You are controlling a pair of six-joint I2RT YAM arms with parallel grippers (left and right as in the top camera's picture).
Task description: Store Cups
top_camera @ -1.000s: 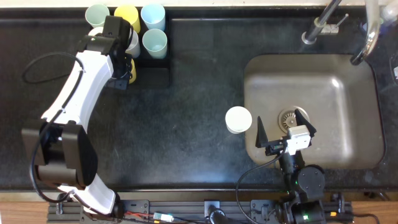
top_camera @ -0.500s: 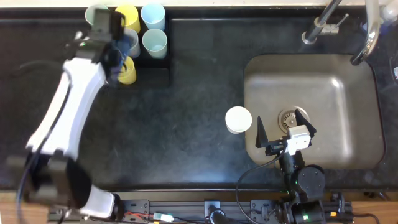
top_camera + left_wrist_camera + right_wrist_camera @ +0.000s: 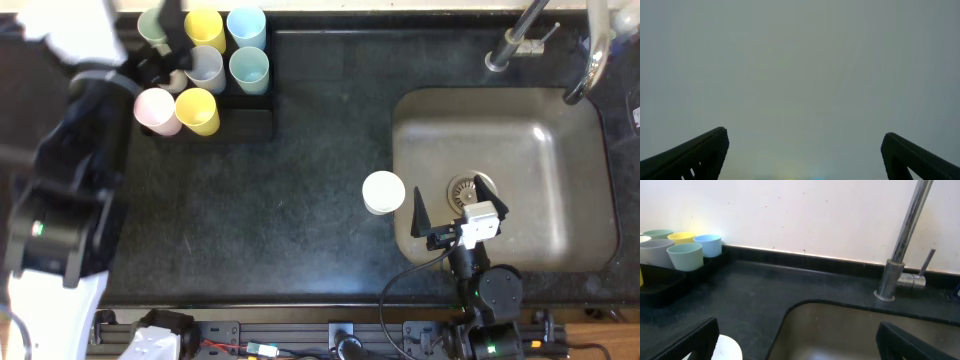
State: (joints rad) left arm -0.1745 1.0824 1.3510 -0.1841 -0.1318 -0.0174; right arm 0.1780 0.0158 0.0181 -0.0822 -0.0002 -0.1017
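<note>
A black tray [image 3: 250, 120] at the counter's back left holds several cups: green [image 3: 155, 24], yellow [image 3: 204, 24], blue [image 3: 246, 22], grey [image 3: 206, 66], teal [image 3: 248, 68], pink [image 3: 154, 109] and a second yellow [image 3: 197, 111]. A white cup [image 3: 383, 192] stands alone on the counter by the sink's left rim, also low in the right wrist view [image 3: 726, 348]. My left arm [image 3: 70, 150] is lifted high at the left; its gripper [image 3: 805, 136] is open and faces a plain wall. My right gripper [image 3: 452, 202] is open at the sink's front edge, beside the white cup.
The steel sink [image 3: 560, 150] fills the right side, with its faucet [image 3: 520, 40] behind it. The faucet [image 3: 900, 245] rises ahead in the right wrist view. Dark countertop [image 3: 300, 220] stretches between tray and sink.
My left arm has risen off the tray and swung left toward the camera. The pink cup now shows beside the front yellow cup. The right arm is unmoved.
</note>
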